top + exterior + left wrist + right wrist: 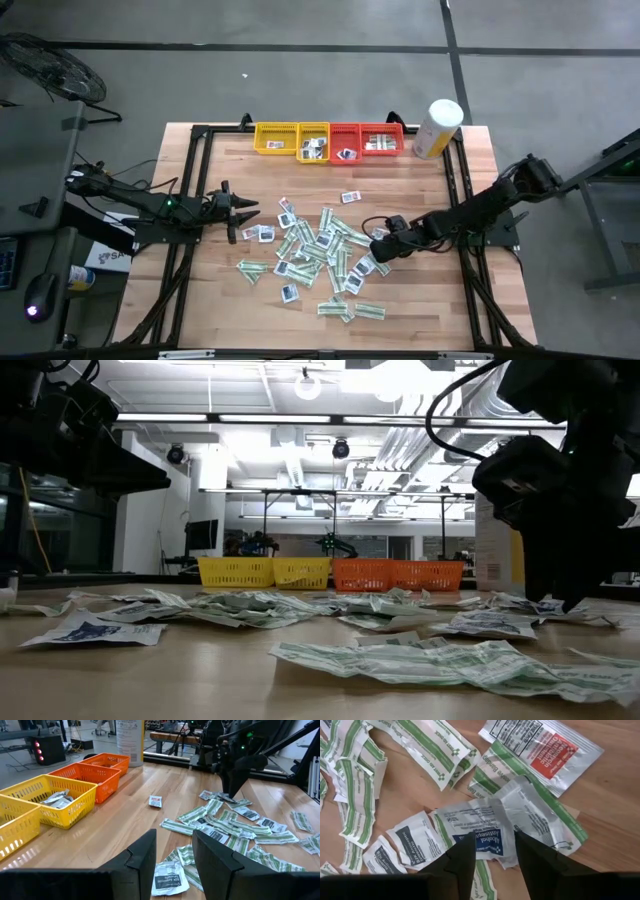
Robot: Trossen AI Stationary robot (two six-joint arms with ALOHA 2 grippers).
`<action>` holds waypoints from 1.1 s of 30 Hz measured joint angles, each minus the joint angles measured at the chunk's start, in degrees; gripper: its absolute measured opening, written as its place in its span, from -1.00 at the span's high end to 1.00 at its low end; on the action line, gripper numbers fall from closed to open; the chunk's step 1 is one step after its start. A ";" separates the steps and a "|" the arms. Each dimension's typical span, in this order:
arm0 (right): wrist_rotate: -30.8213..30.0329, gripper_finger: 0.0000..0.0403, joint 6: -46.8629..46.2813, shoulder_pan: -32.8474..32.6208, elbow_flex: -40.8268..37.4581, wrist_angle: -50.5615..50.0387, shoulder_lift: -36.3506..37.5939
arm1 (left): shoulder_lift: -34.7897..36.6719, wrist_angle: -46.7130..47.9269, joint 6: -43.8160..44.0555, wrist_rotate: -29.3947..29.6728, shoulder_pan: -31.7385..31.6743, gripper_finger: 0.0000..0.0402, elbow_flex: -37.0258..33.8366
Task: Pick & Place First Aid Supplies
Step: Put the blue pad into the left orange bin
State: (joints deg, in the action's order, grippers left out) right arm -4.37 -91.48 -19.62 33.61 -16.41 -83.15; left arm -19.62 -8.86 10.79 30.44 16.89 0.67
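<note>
Right gripper [492, 851] part-open astride "Alcohol" packet [479, 834], nothing held, left gripper [172, 857] part-open, empty

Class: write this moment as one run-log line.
left gripper: open, hovering at pile's edge | right gripper: open, low over alcohol packet | trays: partly filled

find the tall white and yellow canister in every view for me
High view: the tall white-and-yellow cylindrical canister stands at the table's far edge, just right of the red plastic trays.
Low view: it shows at the right, beside the red trays, partly hidden behind the dark right arm.
Left wrist view: only its lower part shows at the top edge, behind the red trays.
Right wrist view: not in it.
Shared landmark: the row of trays.
</note>
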 joint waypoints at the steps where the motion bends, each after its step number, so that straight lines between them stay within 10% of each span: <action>1: 0.09 0.38 0.00 0.00 0.00 -0.05 0.00 | 0.01 0.00 0.00 0.00 0.02 0.37 0.00; 11: 1.61 0.96 0.24 0.02 -0.07 -0.15 -0.02 | 0.00 0.00 0.00 0.02 0.01 0.37 0.00; 19: 2.29 0.99 0.36 0.00 -0.04 0.43 4.37 | 0.02 0.00 0.00 0.02 0.00 0.37 0.00; 33: -14.45 1.00 15.25 7.98 0.01 1.33 18.08 | 0.00 0.00 0.00 0.00 0.00 0.37 0.00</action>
State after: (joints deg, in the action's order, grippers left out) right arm -18.83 -76.23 -11.63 33.62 -15.08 -65.08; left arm -19.62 -8.86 10.79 30.44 16.88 0.67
